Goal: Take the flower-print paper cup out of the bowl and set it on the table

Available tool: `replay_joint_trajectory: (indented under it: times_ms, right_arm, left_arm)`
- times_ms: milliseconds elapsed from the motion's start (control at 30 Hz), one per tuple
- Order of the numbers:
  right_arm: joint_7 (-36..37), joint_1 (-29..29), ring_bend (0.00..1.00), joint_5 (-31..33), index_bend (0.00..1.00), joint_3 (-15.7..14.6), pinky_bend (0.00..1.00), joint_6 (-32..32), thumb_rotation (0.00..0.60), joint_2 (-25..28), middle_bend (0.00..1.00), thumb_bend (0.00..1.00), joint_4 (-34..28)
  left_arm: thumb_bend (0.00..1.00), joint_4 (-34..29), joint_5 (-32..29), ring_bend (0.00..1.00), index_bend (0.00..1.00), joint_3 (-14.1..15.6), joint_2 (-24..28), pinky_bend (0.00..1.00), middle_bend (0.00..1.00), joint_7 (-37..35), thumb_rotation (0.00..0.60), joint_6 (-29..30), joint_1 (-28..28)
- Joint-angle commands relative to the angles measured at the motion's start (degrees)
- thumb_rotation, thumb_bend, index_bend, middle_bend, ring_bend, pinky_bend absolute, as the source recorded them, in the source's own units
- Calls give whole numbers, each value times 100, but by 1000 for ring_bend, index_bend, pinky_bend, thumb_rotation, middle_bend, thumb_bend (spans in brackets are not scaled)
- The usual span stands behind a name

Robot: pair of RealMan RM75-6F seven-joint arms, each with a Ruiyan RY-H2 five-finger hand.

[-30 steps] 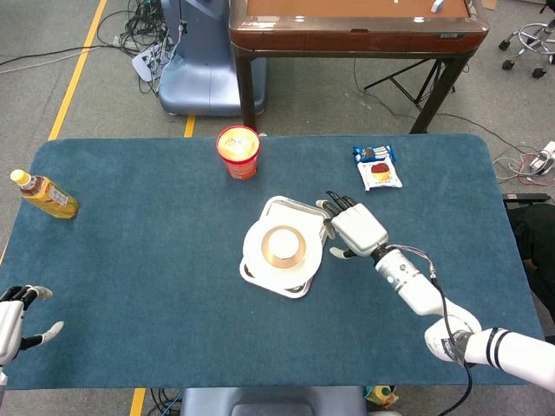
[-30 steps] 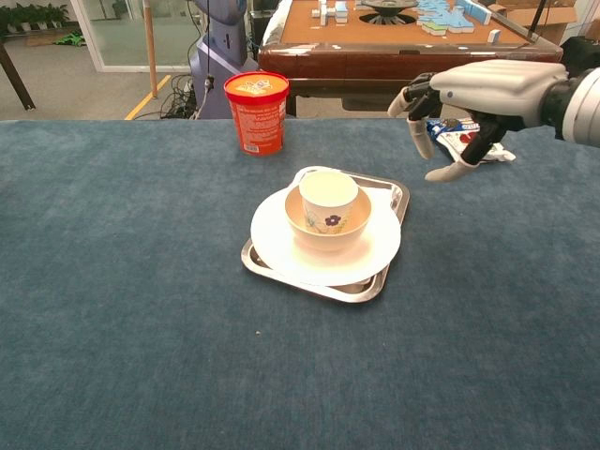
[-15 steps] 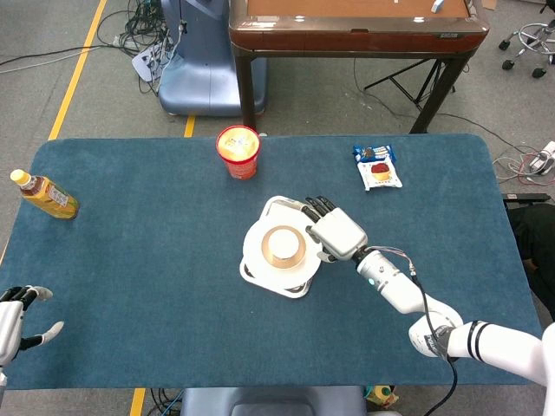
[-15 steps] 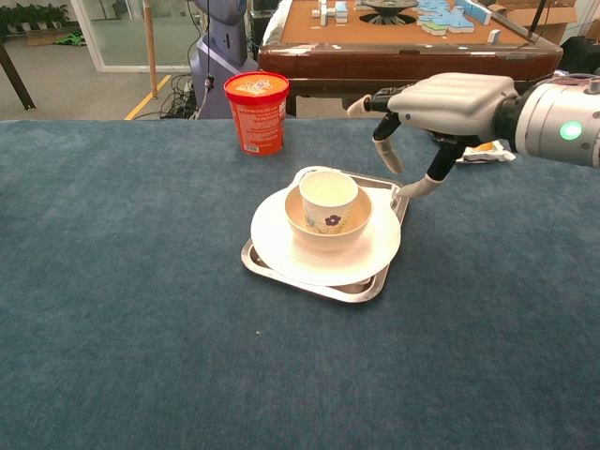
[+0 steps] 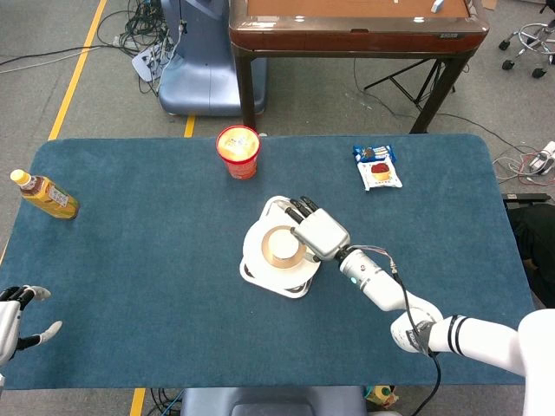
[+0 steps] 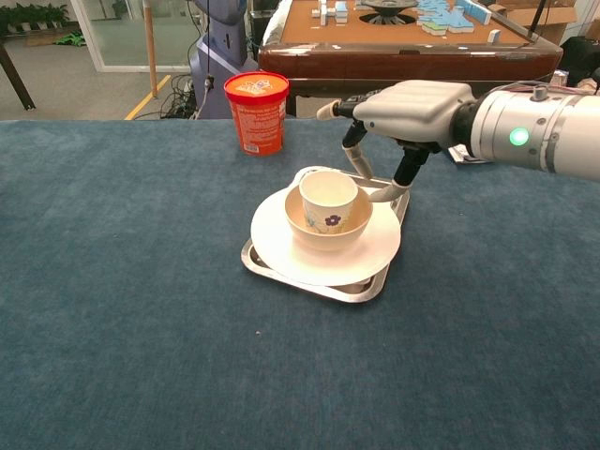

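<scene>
The flower-print cup (image 6: 329,201) stands upright inside the bowl (image 6: 352,231) at frame centre, on a plate over a tray (image 6: 361,289). The right hand (image 6: 398,122) hovers beside the rim, fingers spread, holding nothing, evidently placed to close around the cup. The left hand (image 5: 16,319), lower left, is spread and idle off the worktop (image 6: 141,281).

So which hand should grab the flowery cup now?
The right hand. It hovers open just beside the flower-print paper cup in the bowl. The left hand sits far away at the table's near left corner.
</scene>
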Motion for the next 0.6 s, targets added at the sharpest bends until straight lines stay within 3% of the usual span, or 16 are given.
replay_joint_trajectory:
  times_ms: [33, 600]
  right_arm:
    - [-74, 82, 0, 99, 576, -1, 53, -68, 600, -31, 23, 311, 0]
    - [-550, 458, 0, 736, 508, -134, 18, -282, 600, -22, 0, 363, -146]
  left_arm:
    - [138, -4, -6, 312, 415, -6, 10, 479, 431, -16, 600, 1, 3]
    - [138, -21, -23, 312, 415, -24, 55, 479, 431, -103, 600, -1, 17]
